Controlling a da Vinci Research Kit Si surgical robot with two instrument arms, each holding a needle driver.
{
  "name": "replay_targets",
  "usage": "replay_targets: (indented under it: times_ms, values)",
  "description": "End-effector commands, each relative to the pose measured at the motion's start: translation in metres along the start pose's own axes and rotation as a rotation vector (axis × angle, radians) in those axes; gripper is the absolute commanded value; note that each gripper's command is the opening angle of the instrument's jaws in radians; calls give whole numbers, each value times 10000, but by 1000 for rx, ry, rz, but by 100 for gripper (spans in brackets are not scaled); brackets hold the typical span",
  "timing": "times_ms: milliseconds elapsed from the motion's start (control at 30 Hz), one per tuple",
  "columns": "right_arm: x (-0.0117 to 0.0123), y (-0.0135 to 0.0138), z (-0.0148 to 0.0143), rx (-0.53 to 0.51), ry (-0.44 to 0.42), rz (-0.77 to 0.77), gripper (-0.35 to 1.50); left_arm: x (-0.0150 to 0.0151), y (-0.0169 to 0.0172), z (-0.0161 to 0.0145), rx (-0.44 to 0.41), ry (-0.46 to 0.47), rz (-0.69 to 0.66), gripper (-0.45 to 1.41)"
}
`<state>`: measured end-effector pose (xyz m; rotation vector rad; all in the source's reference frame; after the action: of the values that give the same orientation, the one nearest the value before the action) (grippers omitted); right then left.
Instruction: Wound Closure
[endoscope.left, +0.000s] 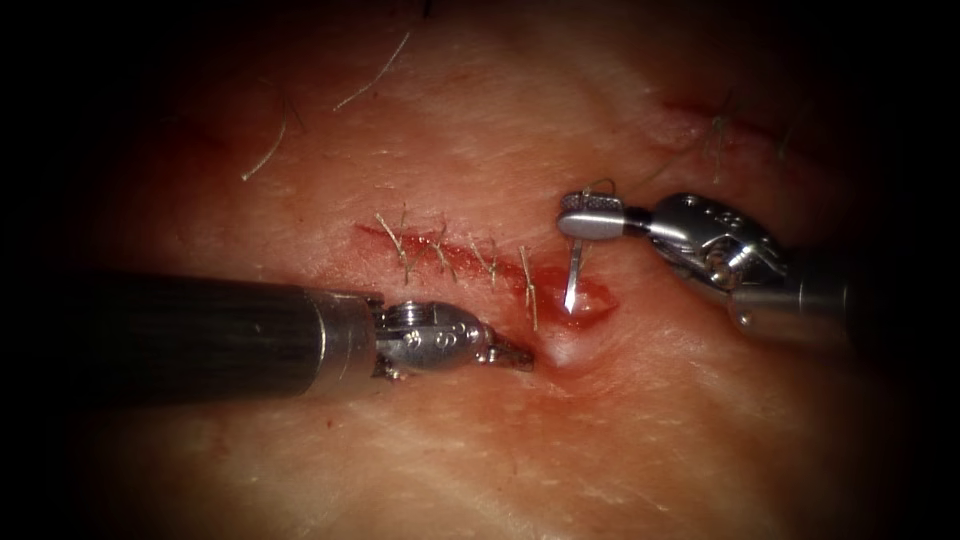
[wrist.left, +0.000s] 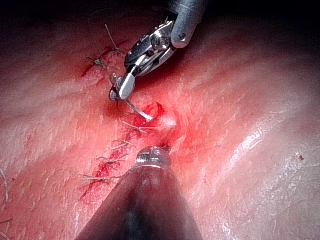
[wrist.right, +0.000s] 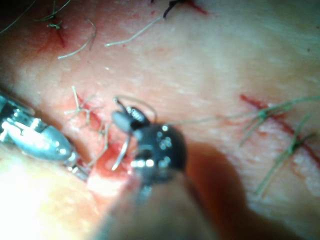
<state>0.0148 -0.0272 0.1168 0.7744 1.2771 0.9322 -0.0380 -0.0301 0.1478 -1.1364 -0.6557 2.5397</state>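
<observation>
Endoscope view. Right claw (endoscope.left: 592, 218) closed on the curved needle (endoscope.left: 573, 280), gripped near its trailing end. The needle hangs down from the claw, its tip at the open right end of the cut (endoscope.left: 585, 300); whether the tip has entered the tissue (endoscope.left: 620, 440) I cannot tell. Left claw (endoscope.left: 512, 355) presses on the tissue just below the cut, tips buried in a dimple; appears closed on a pinch of the wound edge, though the tips are partly hidden. Four stitches (endoscope.left: 460, 258) already cross the cut to the left of the needle. Loose cut ends of thread (endoscope.left: 370, 75) lie well above.

Left wrist view. Right claw (wrist.left: 121, 90) holds the needle (wrist.left: 136, 111), curve bowing toward a raised mound of tissue at the cut's open end. Red fluid (wrist.left: 170, 107) wets the area. Left tool's tip (wrist.left: 159, 150) sits against the mound.

Right wrist view. Needle (wrist.right: 121, 150) arcs from the right claw (wrist.right: 125, 122) toward the cut; a loop of thread (wrist.right: 137, 102) trails off its rear end. Left claw (wrist.right: 75, 165) lies beside the cut.

Handling, judged: needle stiff, thin, slick when wet, prone to swivel; grip it on the body behind mid-curve, never on the tip. Tissue soft, slippery; take a shallow bite at the edge. Thread light, limp, frays if crushed.
</observation>
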Motion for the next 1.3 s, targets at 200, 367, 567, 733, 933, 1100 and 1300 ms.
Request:
replay_targets:
  times_ms: [200,367,567,733,933,1100,1300]
  values:
    - [-3,4,5,18,5,111,-35,-1,0,10,-1,0,-2,-45]
    - [-7,4,7,38,11,160,-35,-1,0,10,-1,0,-2,-45]
    - [-15,3,12,90,6,254,-35,0,0,11,0,-3,-3,-45]
    - [-18,1,14,103,-2,320,-35,1,1,12,0,-6,-9,-45]
    - [-22,-5,15,123,-19,376,-35,1,2,12,3,-6,-10,-45]
    - [-35,-17,18,167,-34,371,-35,1,3,12,3,-6,-4,-45]
    - [-37,-24,18,181,-37,376,96,3,7,11,2,-5,19,-45]
